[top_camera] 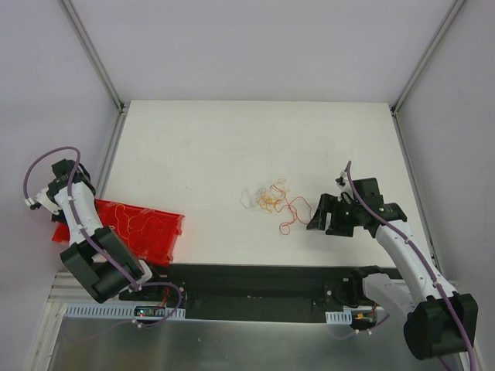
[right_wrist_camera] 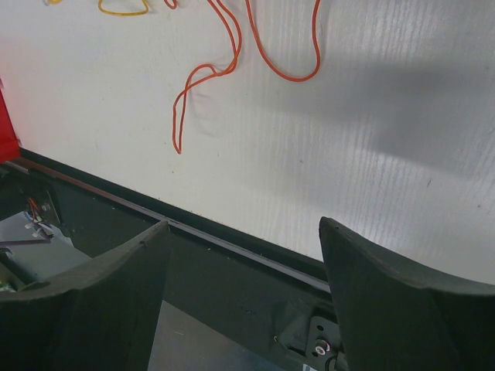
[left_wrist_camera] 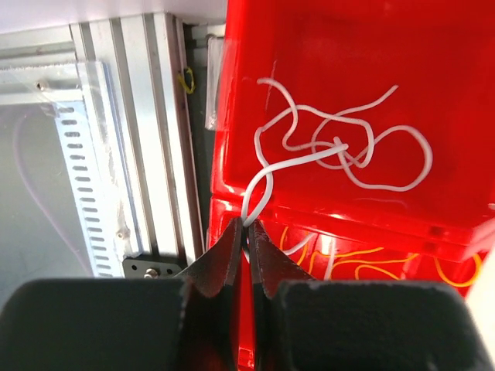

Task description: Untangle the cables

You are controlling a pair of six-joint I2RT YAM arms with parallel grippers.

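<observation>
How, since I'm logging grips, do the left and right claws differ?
The left claw is shut on a white cable over the red bin; the right claw is open and empty. The left claw sits at the table's left edge; the right claw hovers near the tangle. Both are black.

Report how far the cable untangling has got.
Done: a yellow strand lies in the red bin. In hand: the left gripper, jaws shut, pinches a white cable whose coils rest in the bin. Left: the tangle of red, yellow and whitish strands on the table; the right gripper hangs open beside it.
</observation>
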